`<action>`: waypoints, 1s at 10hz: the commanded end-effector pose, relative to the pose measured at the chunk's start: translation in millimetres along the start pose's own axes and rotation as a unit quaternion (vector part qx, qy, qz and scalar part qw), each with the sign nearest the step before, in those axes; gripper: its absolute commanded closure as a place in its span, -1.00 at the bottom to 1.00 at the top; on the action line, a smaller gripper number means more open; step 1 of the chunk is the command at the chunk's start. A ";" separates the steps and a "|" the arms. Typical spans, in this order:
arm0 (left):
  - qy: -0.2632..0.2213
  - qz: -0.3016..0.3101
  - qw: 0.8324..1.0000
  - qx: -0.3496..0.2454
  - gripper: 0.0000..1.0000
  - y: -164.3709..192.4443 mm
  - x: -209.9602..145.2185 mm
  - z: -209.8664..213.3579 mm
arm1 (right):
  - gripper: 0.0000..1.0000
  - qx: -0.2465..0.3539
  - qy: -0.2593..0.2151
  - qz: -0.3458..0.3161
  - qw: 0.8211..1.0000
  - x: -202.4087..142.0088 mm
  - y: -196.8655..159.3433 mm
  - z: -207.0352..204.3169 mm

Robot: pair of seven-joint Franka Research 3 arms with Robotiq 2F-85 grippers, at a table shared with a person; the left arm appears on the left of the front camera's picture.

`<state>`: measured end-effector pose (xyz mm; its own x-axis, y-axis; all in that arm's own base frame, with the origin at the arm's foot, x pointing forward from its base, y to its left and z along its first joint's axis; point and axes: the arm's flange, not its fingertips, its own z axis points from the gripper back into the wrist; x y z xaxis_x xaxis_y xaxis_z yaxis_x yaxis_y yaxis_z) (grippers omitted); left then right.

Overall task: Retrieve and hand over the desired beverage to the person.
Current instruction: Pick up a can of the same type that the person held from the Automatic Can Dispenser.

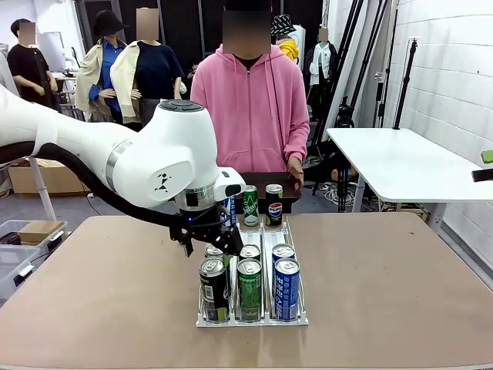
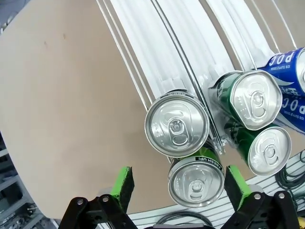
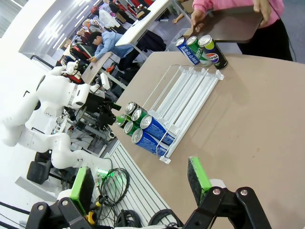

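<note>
The left gripper [image 2: 181,187] hangs with its jaws wide and empty, one on each side above the silver-topped dark green drink can [image 2: 196,179] at the near end of the clear plastic rack [image 2: 190,38], likely so it can drop and pinch it. Far beyond those jaws, the person in the pink hoodie [image 1: 250,100] holds out a dark brown tray [image 3: 233,26], probably for the drink. The right gripper [image 3: 142,185] hangs well apart, jaws wide and empty too.

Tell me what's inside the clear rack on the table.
The rack holds a black can, green can and blue can in front, three more behind. The left arm covers the left lane's far stretch.
</note>
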<state>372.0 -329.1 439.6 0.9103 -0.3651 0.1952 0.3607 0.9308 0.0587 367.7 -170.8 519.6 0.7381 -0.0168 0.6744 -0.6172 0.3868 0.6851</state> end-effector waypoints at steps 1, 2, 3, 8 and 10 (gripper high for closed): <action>0.025 0.018 1.000 0.006 -1.00 -2.3 -0.6 -5.8 | -1.00 0.006 -0.002 0.007 1.000 0.4 -0.8 0.3; 0.030 0.017 0.999 0.004 -1.00 -3.0 -1.2 -6.6 | -1.00 0.006 -0.002 0.007 1.000 0.4 -0.8 0.3; 0.029 0.017 0.999 0.004 -1.00 -4.5 -0.5 -6.4 | -1.00 0.006 -0.002 0.007 1.000 0.4 -0.8 0.3; 0.054 0.029 0.998 -0.023 -1.00 -10.8 0.8 0.5 | -1.00 0.006 -0.002 0.007 1.000 0.4 -0.8 0.3; 0.053 0.030 0.998 -0.021 -1.00 -10.8 1.7 1.1 | -1.00 0.006 -0.002 0.007 1.000 0.4 -0.8 0.3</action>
<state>367.8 -336.6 435.5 0.9378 -0.3312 0.1043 0.3309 0.9434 0.0205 367.7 -170.8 519.6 0.7381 -0.0167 0.6745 -0.6173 0.3868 0.6851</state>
